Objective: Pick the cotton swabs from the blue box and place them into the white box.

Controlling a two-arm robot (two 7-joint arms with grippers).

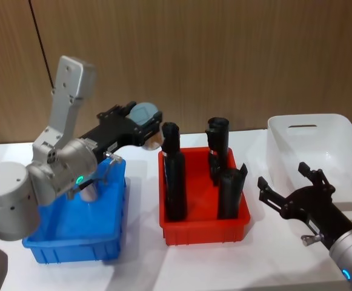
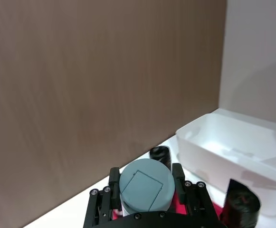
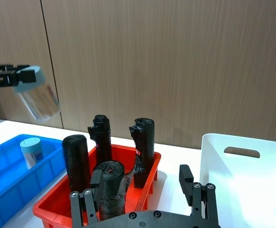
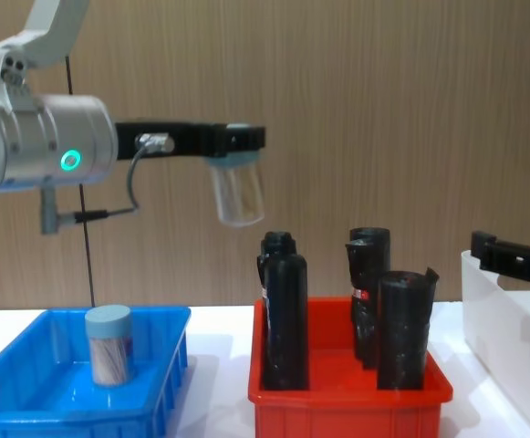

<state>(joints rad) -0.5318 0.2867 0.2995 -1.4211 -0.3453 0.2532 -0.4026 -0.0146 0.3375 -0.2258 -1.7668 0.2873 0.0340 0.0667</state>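
High up, the left gripper point(image 4: 237, 139) pinches a swab jar point(image 4: 237, 193) by its lid. The right gripper point(image 1: 283, 177) gapes wide, empty, beside the white box point(image 1: 339, 130).

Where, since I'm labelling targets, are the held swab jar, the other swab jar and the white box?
held swab jar point(image 4: 237, 193): chest view, clear body.
other swab jar point(image 4: 109, 351): chest view, side wall.
white box point(image 1: 330, 132): head view, far wall beside handle slot.
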